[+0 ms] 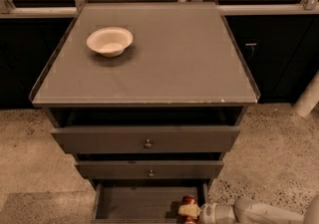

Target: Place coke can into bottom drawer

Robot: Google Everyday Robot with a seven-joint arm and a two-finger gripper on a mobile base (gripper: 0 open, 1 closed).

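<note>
The coke can (188, 201) is a small red can held in my gripper over the right end of the open bottom drawer (139, 203), at the bottom edge of the camera view. My gripper (191, 211) reaches in from the lower right on a white arm (254, 213) and sits right at the can, low over the drawer's dark floor. The can's lower part is hidden behind the gripper and cut off by the view's edge.
An off-white bowl (110, 41) sits on the grey cabinet top (164, 63) at the back left. Two wider drawers with round knobs (148, 144) are above the bottom one. Speckled floor (279, 153) lies to both sides; a white post (308, 96) stands at right.
</note>
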